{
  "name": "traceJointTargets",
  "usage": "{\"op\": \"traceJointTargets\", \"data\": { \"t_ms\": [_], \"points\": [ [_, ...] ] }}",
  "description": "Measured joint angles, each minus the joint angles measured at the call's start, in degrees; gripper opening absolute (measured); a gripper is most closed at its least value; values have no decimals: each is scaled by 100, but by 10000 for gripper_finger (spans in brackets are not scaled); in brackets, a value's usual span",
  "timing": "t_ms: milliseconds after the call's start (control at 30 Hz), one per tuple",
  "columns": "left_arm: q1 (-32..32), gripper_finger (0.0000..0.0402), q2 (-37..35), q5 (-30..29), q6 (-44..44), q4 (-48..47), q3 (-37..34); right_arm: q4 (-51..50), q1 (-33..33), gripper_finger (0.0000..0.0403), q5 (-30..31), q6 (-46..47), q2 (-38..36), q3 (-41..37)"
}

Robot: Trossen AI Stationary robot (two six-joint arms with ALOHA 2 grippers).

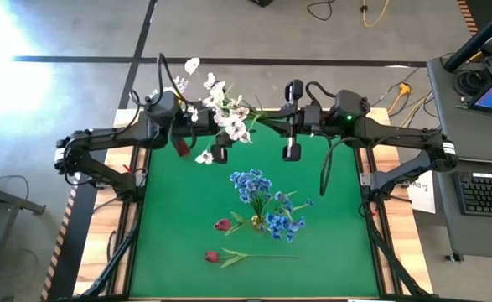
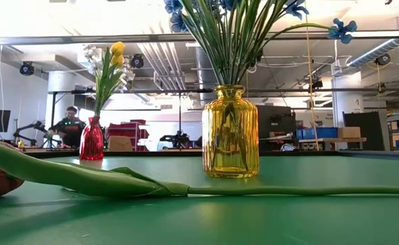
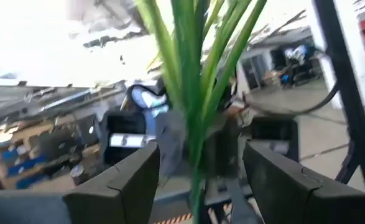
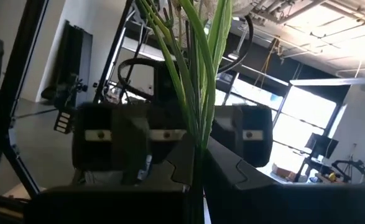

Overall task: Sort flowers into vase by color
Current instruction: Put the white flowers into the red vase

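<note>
Right gripper [image 4: 198,165] clamps the green stems [image 4: 198,81] (white blossoms [image 1: 227,113]); left gripper [image 3: 198,180] wide around them

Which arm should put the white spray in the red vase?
Likely left: red vase stands on its side; stems of the white spray pass through the open left gripper; the right gripper holds them.

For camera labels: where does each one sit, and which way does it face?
High: overhead, looking down at the table; both arms meet at its far edge.
Low: table height, facing the yellow vase; no arm.
Left wrist: faces stems between the open left gripper.
Right wrist: right gripper shut on stems.
Shared: both wrists see stems.
</note>
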Motion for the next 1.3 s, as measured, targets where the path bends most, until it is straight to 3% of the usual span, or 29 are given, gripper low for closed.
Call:
{"op": "traceJointTargets", "data": {
  "t_ms": [600,700,867,1000,1133,1300],
  "points": [
    [-4,159,17,14,11,527,2,112,0,12,-9,-220,221,-4],
    [-4,133,15,9,11,524,2,281,0,12,7,-170,256,-4],
    [-4,55,6,9,-30,517,2,258,0,18,5,-115,273,-4],
    [-4,7,0,8,-95,500,2,255,0,58,12,2,282,-4],
    [-4,11,-20,-40,-130,465,2,257,0,114,236,115,291,-4],
    [8,2,-273,-317,-112,-34,2,71,-2,180,958,275,186,-7]
  ]
}}
